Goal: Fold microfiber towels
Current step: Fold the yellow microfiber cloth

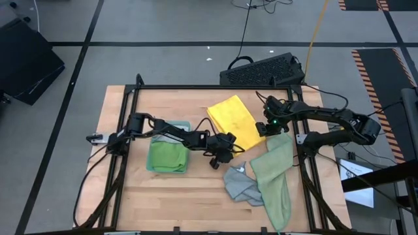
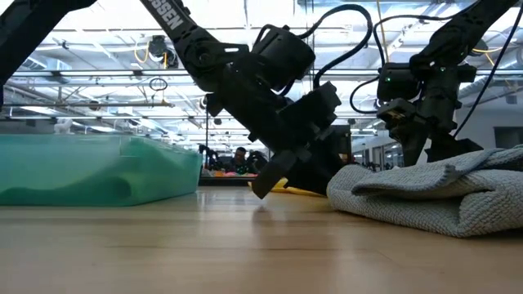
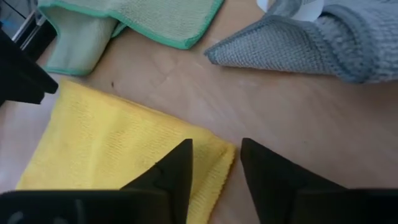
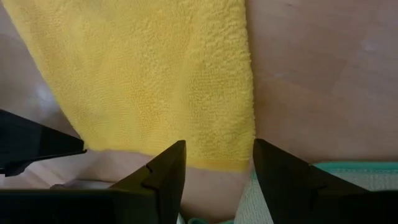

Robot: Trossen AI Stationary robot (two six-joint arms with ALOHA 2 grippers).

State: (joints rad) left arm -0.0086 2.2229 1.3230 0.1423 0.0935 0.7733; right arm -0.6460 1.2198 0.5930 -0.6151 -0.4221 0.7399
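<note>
A folded yellow towel (image 1: 232, 121) lies flat at the table's far middle. My left gripper (image 1: 225, 149) is open low over its near corner (image 3: 217, 155), one finger above the cloth and one beside it. My right gripper (image 1: 269, 127) is open over the yellow towel's right-hand edge (image 4: 239, 124). I cannot tell whether either gripper touches the cloth. A pale sage green towel (image 1: 274, 176) and a grey towel (image 1: 240, 184) lie crumpled at the near right. A bright green towel (image 1: 168, 156) lies folded in a teal plastic bin at the left.
A black case with a handle lies beyond the table's far edge. The black frame rails (image 1: 196, 87) run along the table's sides. The grey towel (image 2: 433, 196) bulks up in the low view on the right, the teal bin on the left. Bare wood (image 1: 183, 202) shows at the near left.
</note>
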